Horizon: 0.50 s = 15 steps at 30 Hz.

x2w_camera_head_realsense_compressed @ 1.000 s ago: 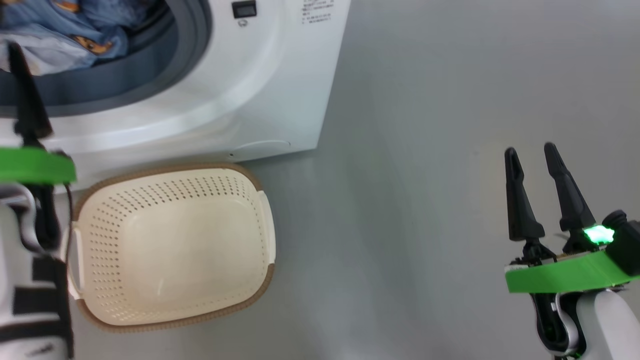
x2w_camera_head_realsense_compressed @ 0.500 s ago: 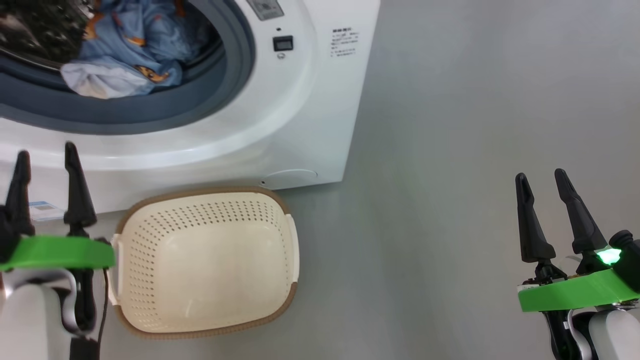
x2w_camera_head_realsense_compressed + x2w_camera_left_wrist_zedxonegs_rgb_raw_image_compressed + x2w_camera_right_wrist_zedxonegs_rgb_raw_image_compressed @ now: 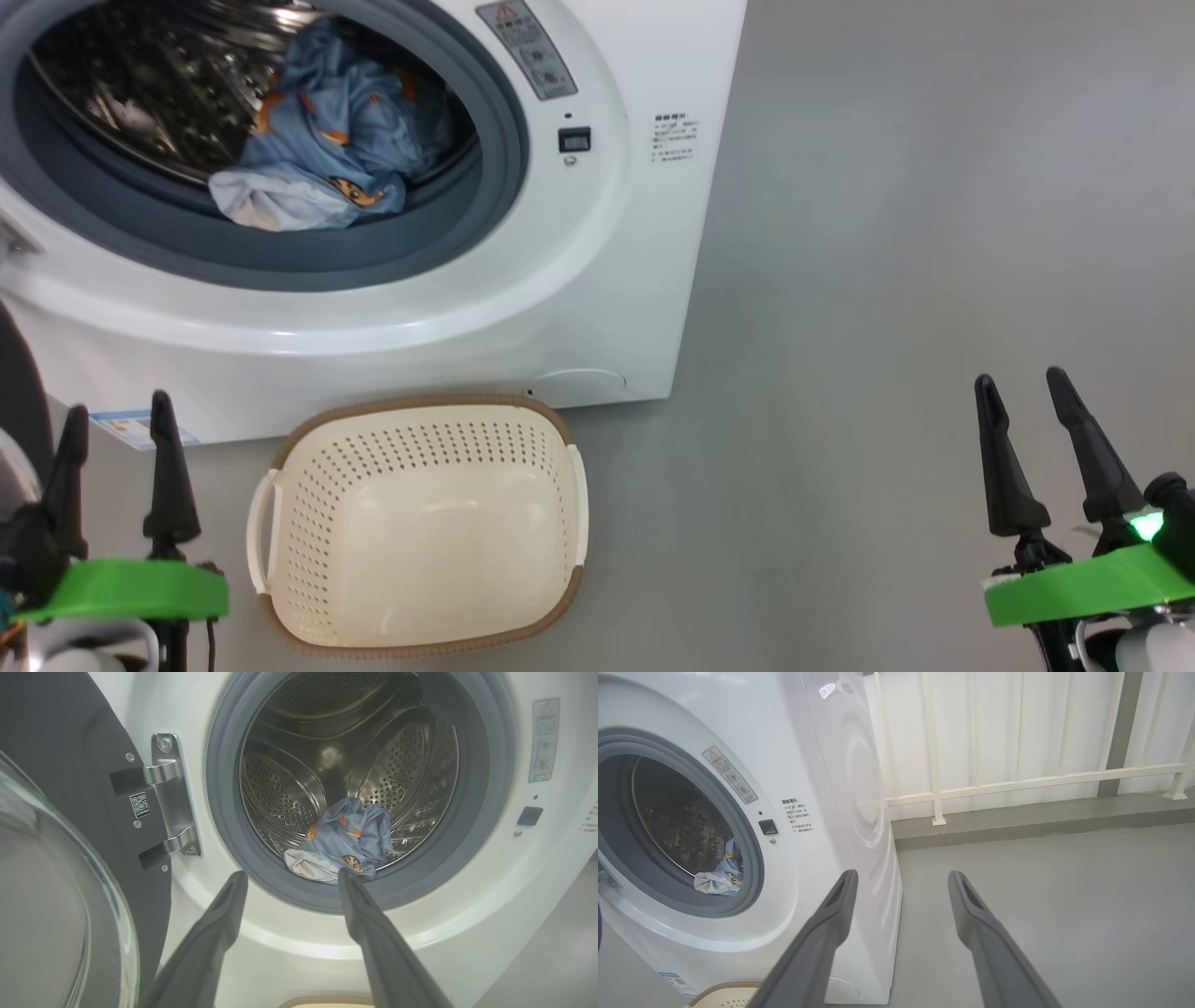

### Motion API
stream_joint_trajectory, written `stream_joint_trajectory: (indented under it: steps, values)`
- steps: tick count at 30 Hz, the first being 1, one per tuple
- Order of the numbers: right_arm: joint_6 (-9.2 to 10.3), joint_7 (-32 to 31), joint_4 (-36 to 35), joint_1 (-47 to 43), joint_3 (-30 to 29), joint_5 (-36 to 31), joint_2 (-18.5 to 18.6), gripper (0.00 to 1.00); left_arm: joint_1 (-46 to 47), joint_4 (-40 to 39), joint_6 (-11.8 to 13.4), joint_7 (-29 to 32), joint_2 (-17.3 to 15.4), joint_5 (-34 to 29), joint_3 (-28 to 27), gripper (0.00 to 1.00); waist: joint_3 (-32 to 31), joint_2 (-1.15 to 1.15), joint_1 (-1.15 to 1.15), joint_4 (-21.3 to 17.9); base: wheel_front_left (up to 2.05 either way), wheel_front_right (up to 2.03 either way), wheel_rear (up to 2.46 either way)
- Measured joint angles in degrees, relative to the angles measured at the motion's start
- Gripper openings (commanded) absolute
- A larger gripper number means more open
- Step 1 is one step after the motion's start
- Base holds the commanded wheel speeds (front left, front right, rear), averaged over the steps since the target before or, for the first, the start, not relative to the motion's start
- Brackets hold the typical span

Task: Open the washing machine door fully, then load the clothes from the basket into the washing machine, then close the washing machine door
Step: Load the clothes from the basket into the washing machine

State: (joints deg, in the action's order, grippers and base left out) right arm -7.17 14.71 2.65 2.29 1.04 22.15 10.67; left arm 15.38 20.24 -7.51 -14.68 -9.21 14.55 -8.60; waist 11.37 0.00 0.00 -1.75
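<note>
**A:** Bare grey floor (image 3: pixel 887 280), a white railing (image 3: pixel 1017 784) behind. What are the fingers doing?

**B:** Both pairs are spread wide and hold nothing. The left gripper (image 3: pixel 118 404) hangs just beside the basket (image 3: pixel 420 403), aimed at the machine's mouth. The right gripper (image 3: pixel 1018 376) is well apart, over bare floor.

**A:** And the basket?

**B:** Empty, on the floor right in front of the washing machine (image 3: pixel 607 280). The clothes (image 3: pixel 317 159) lie inside the drum (image 3: pixel 327 742), but at its front. Their pale edge seems to reach the lip of the grey gasket (image 3: pixel 224 812).

**A:** So what could go wrong?

**B:** The closing, I'd judge. Cloth on that lip could get pinched and stop the latch from catching. The door (image 3: pixel 70 765) stands swung out on its hinge (image 3: pixel 170 793), close to the left arm. It's glossy, so fingers could slip, and a careless sweep might knock it.

**A:** How do the clothes look?

**B:** Light blue with orange-brown cartoon prints and cream trim. They're crumpled into one soft heap, limp stuff that shifts easily.
</note>
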Motion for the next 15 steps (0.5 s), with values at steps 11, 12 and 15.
stream_joint_trajectory:
  steps: [11,12,15]
  values:
    - [0.00,0.0,0.2,-3.2,-0.9,0.0,0.0,1.00,-7.0,-2.9,0.0,0.0,1.2,0.0,0.1,1.00,-4.0,0.00,0.00,1.2,0.00,0.00,0.00]
    - [0.00,0.0,0.2,-3.6,-0.9,0.0,0.0,1.00,-7.7,-3.3,0.0,0.0,1.2,0.0,0.1,1.00,-4.4,0.00,0.00,1.3,0.00,0.00,0.00]
    - [0.00,0.0,0.2,-4.7,-1.3,0.1,0.0,1.00,-9.9,-4.3,0.0,0.0,1.3,0.0,0.0,1.00,-5.4,0.00,0.00,1.4,0.00,0.00,0.00]
